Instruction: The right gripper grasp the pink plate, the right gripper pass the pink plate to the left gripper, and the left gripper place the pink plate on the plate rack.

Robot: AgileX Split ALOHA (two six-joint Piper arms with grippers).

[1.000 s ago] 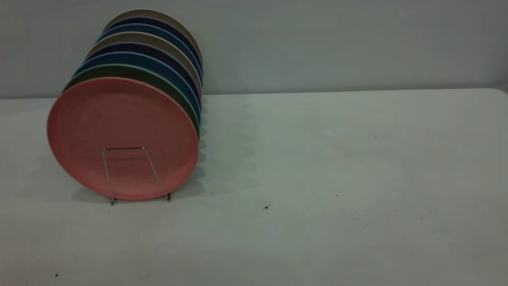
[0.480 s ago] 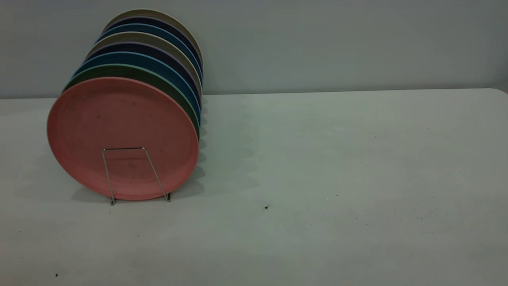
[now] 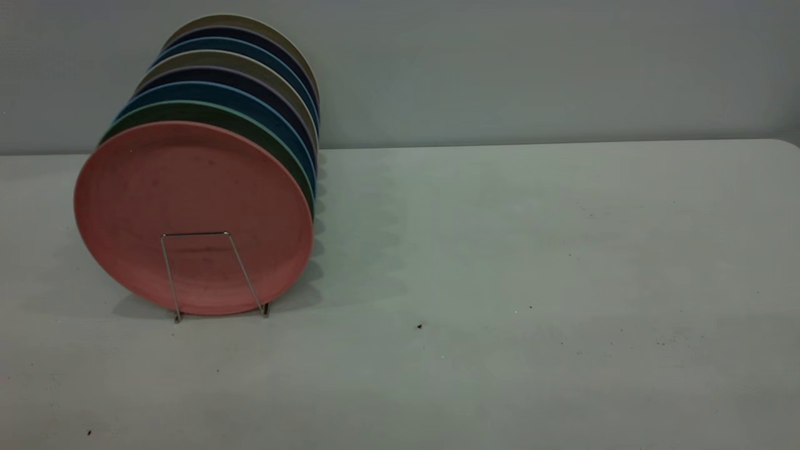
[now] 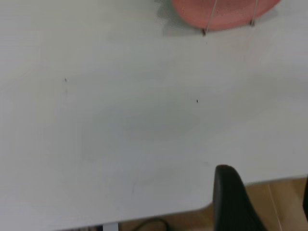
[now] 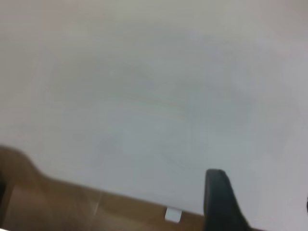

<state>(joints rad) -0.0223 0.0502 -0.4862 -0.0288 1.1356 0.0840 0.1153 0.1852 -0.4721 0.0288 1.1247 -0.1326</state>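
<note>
The pink plate [image 3: 194, 206] stands upright in the front slot of the plate rack [image 3: 195, 234], leaning against the front wire loop. Its lower edge [image 4: 226, 12] and the rack's wire feet [image 4: 208, 23] show in the left wrist view. Neither gripper shows in the exterior view. The left gripper [image 4: 264, 180] hovers over the table's near edge, well away from the plate, open and empty. The right gripper [image 5: 261, 190] hovers over the bare table near its edge, open and empty. Each wrist view shows one black finger fully and only a sliver of the other.
Behind the pink plate several more plates stand in the rack: a green one [image 3: 250, 128], then blue, dark purple and beige ones. The white table [image 3: 500, 250] stretches to the right. The table's edge and the wooden floor [image 4: 284, 192] show below the left gripper.
</note>
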